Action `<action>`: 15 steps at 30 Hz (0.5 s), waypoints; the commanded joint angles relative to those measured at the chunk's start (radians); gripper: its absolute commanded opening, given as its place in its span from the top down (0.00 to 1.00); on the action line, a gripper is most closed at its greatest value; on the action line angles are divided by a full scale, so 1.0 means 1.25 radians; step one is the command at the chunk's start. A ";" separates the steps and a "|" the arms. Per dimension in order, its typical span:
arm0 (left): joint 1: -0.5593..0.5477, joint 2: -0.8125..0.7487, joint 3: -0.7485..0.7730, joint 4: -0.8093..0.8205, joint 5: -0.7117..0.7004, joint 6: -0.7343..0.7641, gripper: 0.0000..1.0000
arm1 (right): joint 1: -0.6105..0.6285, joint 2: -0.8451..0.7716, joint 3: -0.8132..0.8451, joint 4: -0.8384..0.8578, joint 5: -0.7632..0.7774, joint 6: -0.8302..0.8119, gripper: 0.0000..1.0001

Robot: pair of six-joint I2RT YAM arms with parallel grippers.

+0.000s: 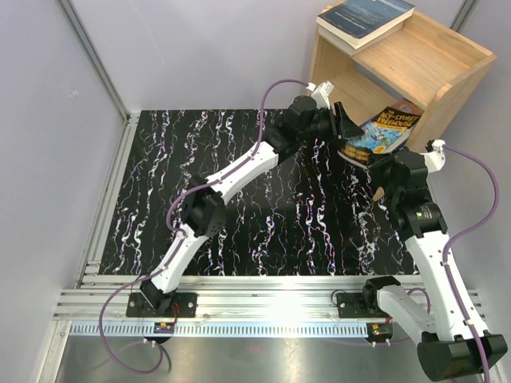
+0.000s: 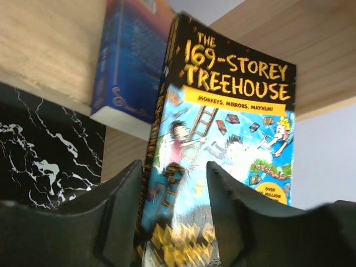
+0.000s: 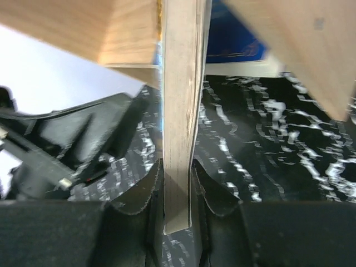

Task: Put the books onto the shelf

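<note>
A blue-yellow "Treehouse" book [image 1: 385, 130] tilts at the mouth of the light wood shelf's [image 1: 435, 60] lower tier. My right gripper [image 3: 177, 167] is shut on its page edge [image 3: 181, 105] from below; it shows in the top view as well [image 1: 378, 163]. My left gripper [image 1: 343, 121] is open against the book's left side, its jaws [image 2: 175, 167] apart in front of the cover [image 2: 233, 128]. A blue and orange-red book [image 2: 130, 61] is inside the lower tier behind it. A dark blue-grey book [image 1: 367, 17] lies flat on the shelf's top.
A black marbled mat [image 1: 239, 207] covers the table in front of the shelf. Aluminium rails [image 1: 255, 307] run along the near and left edges. Grey walls close in on the left and at the back.
</note>
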 commanded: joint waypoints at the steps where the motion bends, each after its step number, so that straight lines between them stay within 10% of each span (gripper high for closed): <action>1: 0.008 0.012 0.058 0.076 0.026 -0.001 0.41 | -0.028 0.000 -0.017 0.032 0.020 0.020 1.00; 5: 0.012 0.023 0.051 0.070 0.051 0.017 0.01 | -0.034 0.001 -0.043 0.047 0.029 0.061 1.00; 15: 0.063 -0.234 -0.326 0.074 0.000 0.107 0.01 | -0.038 -0.013 -0.077 0.106 0.059 0.178 1.00</action>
